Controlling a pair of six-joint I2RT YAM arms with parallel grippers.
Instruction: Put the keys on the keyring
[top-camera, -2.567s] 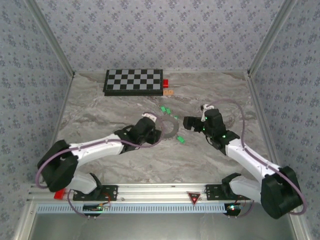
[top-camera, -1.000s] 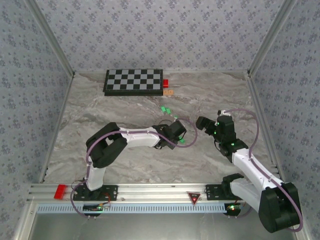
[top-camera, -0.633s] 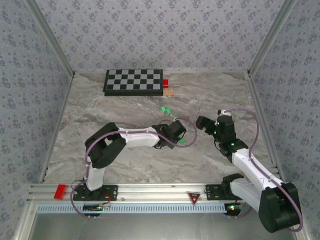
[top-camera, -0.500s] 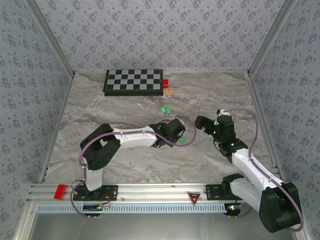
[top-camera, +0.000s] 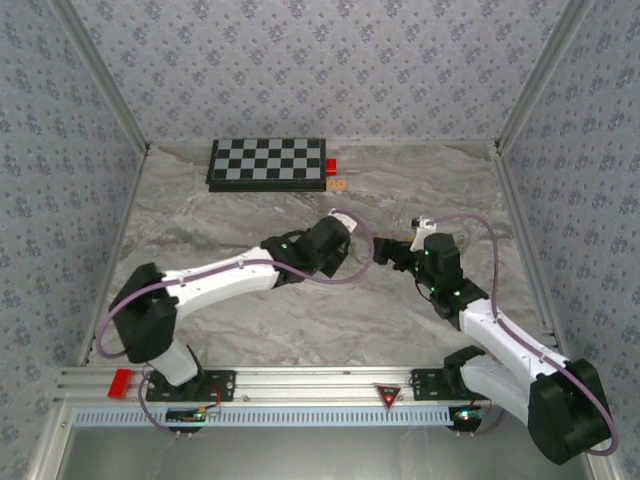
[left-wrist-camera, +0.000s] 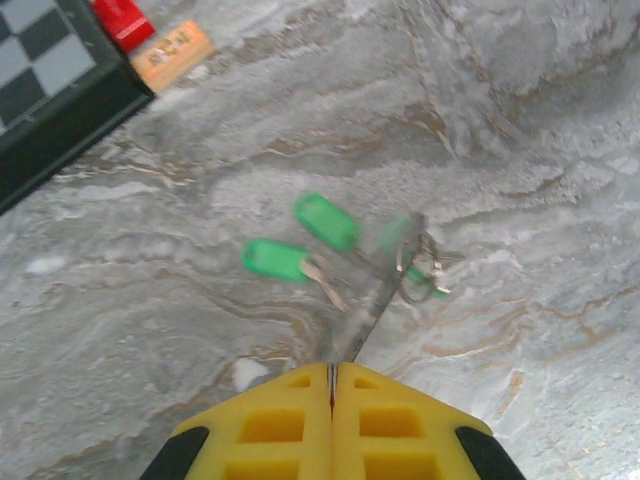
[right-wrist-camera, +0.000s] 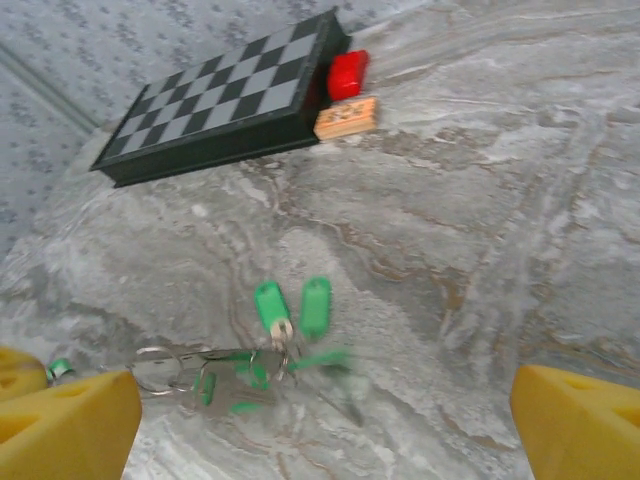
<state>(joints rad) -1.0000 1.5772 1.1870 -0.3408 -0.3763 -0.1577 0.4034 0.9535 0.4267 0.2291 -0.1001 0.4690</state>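
A: Count of keys (left-wrist-camera: 277, 259)?
B: Four green heads by the left wrist camera — two sharp, two smeared by blur. One keyring (left-wrist-camera: 372, 297). Beyond those, one chessboard (top-camera: 268, 163), one red block (top-camera: 331, 166) and one tan piece (top-camera: 337, 184), all at the far side of the worktop (top-camera: 200, 220).
A: Where on the worktop?
B: Near the middle, between the two pincers, well apart from the chessboard.
A: Pointing which way?
B: In the left wrist view, the two sharp keys lying slantwise, heads up-left, shafts running down-right toward the keyring. In the right wrist view, two sharp heads side by side, long axes nearly parallel and running away from the camera, shaft ends nearer. Blurred pair too smeared to read.
A: And the keyring?
B: Seen edge-on, a thin dark strip rising up-right from the jaws, with small wire loops (left-wrist-camera: 425, 268) beside its far end. The keys sit on it.
A: Left pincer (left-wrist-camera: 332, 372)?
B: Clenched — jaws pressed together on the keyring's near edge.
A: Right pincer (right-wrist-camera: 325, 400)?
B: Released, jaws spread wide to either side of the cluster, grasping nothing.
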